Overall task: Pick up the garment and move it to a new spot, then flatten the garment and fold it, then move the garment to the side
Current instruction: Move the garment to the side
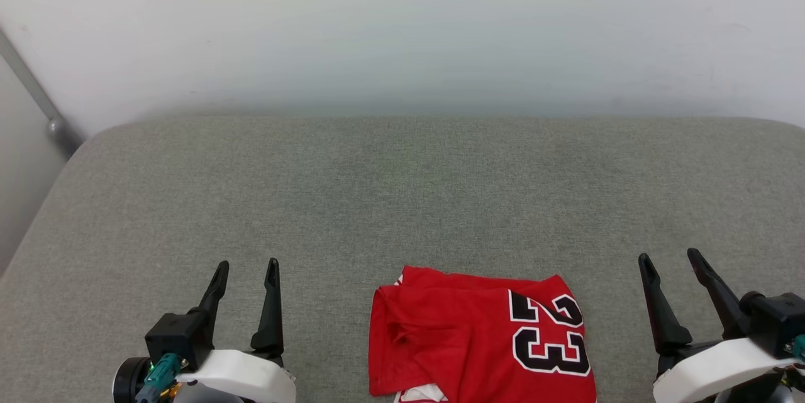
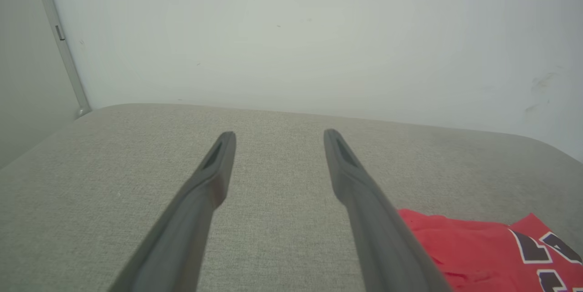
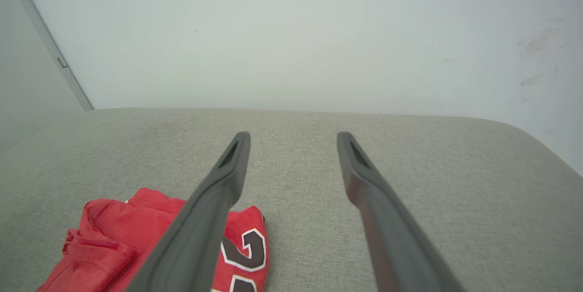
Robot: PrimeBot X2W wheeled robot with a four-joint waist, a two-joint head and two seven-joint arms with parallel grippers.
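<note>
The work surface is a grey fabric pad [image 1: 188, 202] set against a plain pale wall [image 1: 402, 26]. A grey rail [image 1: 38, 95] runs down the wall at the far left corner.

Locate the shirt [image 1: 465, 340] at the near edge of the pad, slightly right of centre. It lies between the two grippers and touches neither. It is a loosely folded red bundle, with a black, white-outlined "23" on its right half and a strip of white fabric at its near edge. Its left part is creased and bunched.

Check the left gripper [image 1: 247, 263] at the lower left. Its fingers stand apart over bare pad and hold nothing. In the left wrist view, the shirt appears at the lower right, beside one finger.

Check the right gripper [image 1: 668, 256] at the lower right. Its fingers are likewise spread, with nothing between them. In the right wrist view, one finger crosses in front of the shirt. The head view shows bare pad separating the two.
</note>
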